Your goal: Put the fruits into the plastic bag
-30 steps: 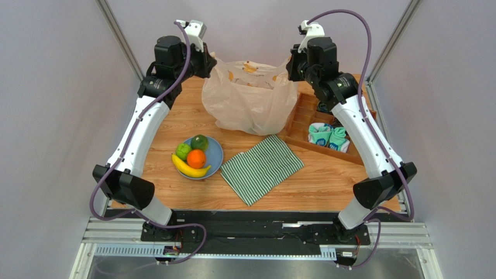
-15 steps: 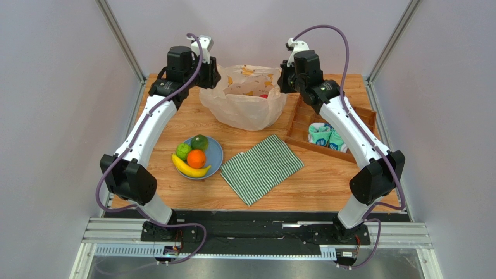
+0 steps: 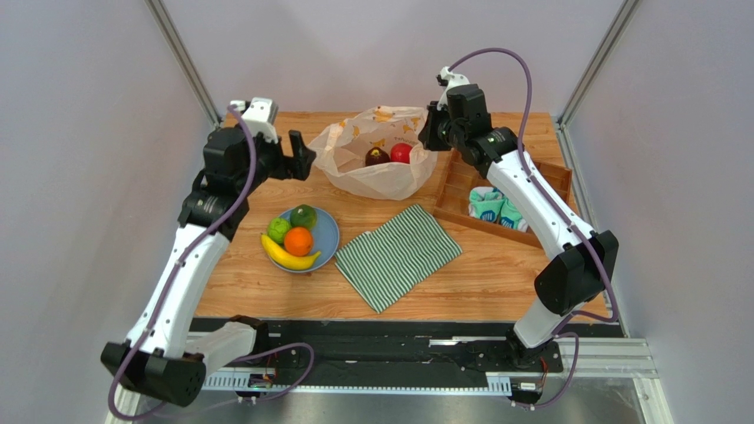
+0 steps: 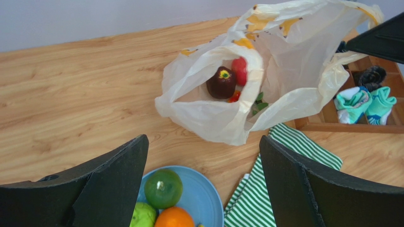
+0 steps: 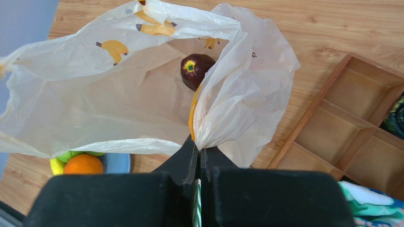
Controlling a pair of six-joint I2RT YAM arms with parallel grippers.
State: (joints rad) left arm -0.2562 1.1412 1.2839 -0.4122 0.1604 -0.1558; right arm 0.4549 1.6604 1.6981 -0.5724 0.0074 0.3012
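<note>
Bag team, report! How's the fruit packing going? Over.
Left tool open, empty. Right tool shut on bag edge. Dark fruit and red apple inside bag; four fruits on plate. Path plate to bag looks clear.

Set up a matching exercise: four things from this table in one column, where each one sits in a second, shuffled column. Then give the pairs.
1. dark purple-brown round fruit
2. round orange fruit
3. teal-and-white rolled socks
4. green-striped cloth

A. on the blue round plate
B. spread flat on the wooden table
C. inside the translucent white plastic bag
D. in a compartment of the brown wooden tray

Pairs: 1-C, 2-A, 3-D, 4-B
</note>
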